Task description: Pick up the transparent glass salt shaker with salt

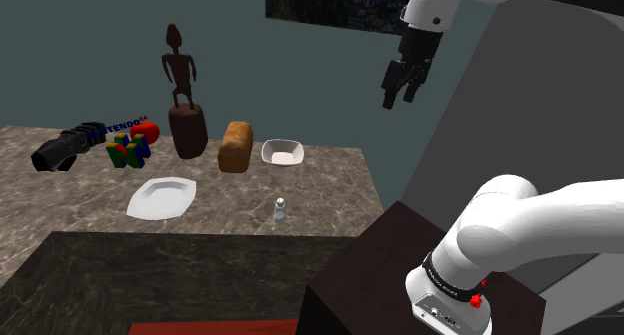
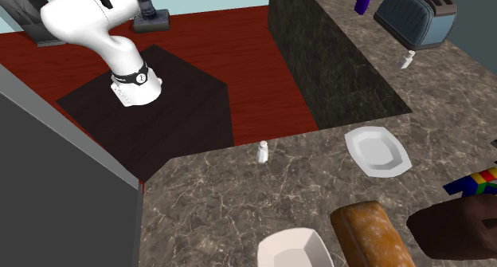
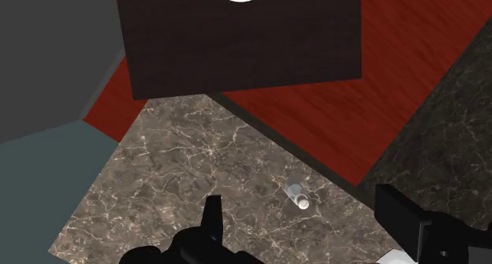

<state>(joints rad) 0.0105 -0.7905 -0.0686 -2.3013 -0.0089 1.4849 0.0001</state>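
Note:
The salt shaker (image 1: 281, 210) is a small clear glass one with a pale cap, standing upright near the front edge of the brown marble counter (image 1: 330, 183). In the second exterior view the salt shaker (image 2: 262, 151) stands close to the counter's edge that faces the stand. My black gripper (image 1: 398, 95) hangs open high above the counter's right end, well above and to the right of the shaker. In the wrist view the shaker (image 3: 298, 197) appears far below, between the spread fingers (image 3: 210, 219) of the gripper (image 3: 303, 223), untouched.
On the counter are a white plate (image 1: 162, 197), a white bowl (image 1: 283, 152), a bread loaf (image 1: 236, 146), a dark wooden figure (image 1: 184, 98), a coloured N64 logo (image 1: 128, 143) and a black object (image 1: 65, 148). A toaster (image 2: 414, 17) and a second small shaker (image 2: 407, 60) stand on the other arm of the same counter.

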